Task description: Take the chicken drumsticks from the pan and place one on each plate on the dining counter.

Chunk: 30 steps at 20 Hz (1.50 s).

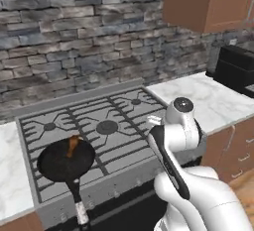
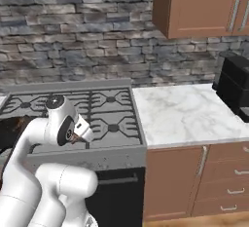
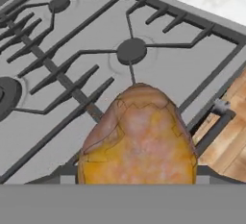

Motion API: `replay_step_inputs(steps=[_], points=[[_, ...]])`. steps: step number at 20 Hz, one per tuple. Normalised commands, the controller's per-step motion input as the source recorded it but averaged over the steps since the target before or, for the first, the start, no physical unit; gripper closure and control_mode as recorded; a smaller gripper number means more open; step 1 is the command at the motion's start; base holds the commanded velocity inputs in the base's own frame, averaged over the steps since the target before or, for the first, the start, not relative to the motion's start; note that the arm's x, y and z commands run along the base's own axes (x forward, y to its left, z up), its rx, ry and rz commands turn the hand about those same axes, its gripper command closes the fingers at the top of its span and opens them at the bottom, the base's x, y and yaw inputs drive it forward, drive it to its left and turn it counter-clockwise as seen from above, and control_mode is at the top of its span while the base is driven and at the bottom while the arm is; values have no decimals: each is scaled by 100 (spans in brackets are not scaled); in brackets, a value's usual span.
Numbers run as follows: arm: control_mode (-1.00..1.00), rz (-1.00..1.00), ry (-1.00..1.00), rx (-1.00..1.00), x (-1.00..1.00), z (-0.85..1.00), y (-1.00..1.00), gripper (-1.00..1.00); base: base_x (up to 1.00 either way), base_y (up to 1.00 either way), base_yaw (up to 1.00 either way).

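Tool clamped on drumstick above stove front edge; 2nd drumstick in pan.

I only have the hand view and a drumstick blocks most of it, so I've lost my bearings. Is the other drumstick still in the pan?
Observer: Yes. Apart from the held drumstick, a second drumstick lies in the pan.
Operator: Where is that pan?
Observer: On the front-left burner of the stove, with its handle pointing out over the front edge.
Operator: What is to the right of the stove?
Observer: A marble worktop, with a black appliance at its far end.
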Motion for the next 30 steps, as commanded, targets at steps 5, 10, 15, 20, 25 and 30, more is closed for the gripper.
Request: replay_step_inputs(steps=[5,10,15,20,25,30], points=[[100,0,0,0,0,0,0,100,-2,-31,-82],[100,0,0,0,0,0,0,100,0,-21,-84],[100,0,0,0,0,0,0,100,0,-24,-82],[100,0,0,0,0,0,0,100,0,-22,-86],[100,0,0,0,0,0,0,100,1,-23,-89],[100,0,0,0,0,0,0,100,2,-33,-83]])
